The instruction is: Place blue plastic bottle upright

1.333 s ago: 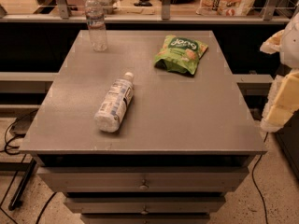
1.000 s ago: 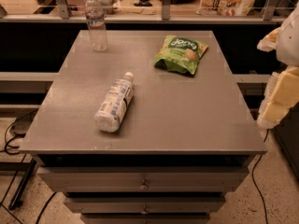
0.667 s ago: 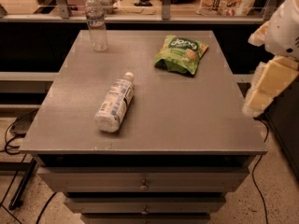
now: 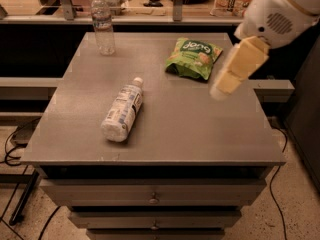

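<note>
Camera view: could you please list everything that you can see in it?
blue plastic bottle: 1, clear with white cap and white-and-blue label, lying on its side, front left of the table
water bottle: 1, clear, upright, back left corner
snack bag: 1, green, back right
table: 1, grey, centre, drawers beneath
cables: several, black, floor at lower left
arm: 1, white, upper right
gripper: 1, cream, above the table's right side, beside the snack bag
</note>
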